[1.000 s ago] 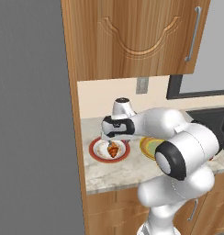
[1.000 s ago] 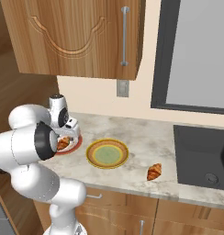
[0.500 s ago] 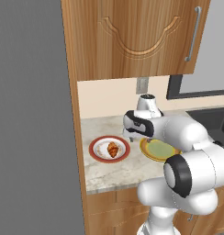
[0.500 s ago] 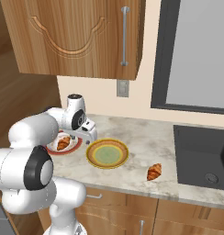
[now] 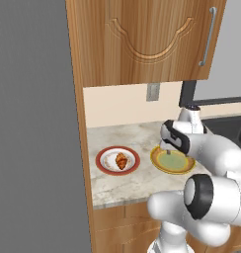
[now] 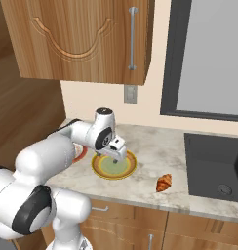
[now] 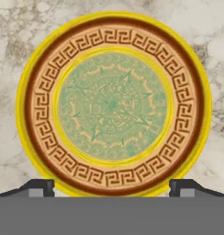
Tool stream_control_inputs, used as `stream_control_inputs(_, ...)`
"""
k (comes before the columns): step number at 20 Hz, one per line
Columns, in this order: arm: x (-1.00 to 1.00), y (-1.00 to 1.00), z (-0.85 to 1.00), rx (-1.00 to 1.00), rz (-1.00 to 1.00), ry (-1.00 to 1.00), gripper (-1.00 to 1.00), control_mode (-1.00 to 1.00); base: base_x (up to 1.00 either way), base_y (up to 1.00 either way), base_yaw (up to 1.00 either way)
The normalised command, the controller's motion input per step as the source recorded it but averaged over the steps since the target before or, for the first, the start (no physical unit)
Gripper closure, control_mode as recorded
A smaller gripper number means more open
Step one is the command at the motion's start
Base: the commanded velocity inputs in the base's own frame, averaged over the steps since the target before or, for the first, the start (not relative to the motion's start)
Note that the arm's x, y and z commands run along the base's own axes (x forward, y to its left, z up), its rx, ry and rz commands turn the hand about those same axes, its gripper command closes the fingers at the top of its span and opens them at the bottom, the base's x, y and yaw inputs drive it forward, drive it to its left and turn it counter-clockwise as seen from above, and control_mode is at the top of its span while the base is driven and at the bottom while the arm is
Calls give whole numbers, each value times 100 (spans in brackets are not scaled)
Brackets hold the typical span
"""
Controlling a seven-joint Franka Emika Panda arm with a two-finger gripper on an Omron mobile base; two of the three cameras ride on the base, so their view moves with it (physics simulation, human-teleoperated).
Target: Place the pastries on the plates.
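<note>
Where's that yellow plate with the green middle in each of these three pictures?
Left base view: yellow plate, right of centre, partly behind the arm.
Right base view, left of centre, below the gripper.
Hand view, middle, seen from above.
Shared landmark: the marble counter under it.

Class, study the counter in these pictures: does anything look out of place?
Yes: one croissant lies on the bare counter beside the sink, off any plate, while the yellow-rimmed plate under the gripper has nothing on it.

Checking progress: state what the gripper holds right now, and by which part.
Nothing is held. The gripper hangs open and empty over the yellow-rimmed plate.
</note>
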Motion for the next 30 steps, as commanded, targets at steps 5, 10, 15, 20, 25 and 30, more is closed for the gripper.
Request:
stream_control_inputs(5,-19,-100,10,4,0,2,-100,-100,0,0,0)
stream_control_inputs(10,-7,-100,9,0,-1,9,-100,-100,0,0,0)
stream_control_inputs(15,-1,-100,-5,0,-9,17,-100,-100,0,0,0)
stream_control_inputs(20,1,-93,-20,3,-4,1,-100,-100,0,0,0)
stream_control_inputs(25,7,-33,-2,2,2,-3,-100,-100,0,0,0)
stream_control_inputs(30,1,0,-29,0,0,0,-100,-100,0,0,0)
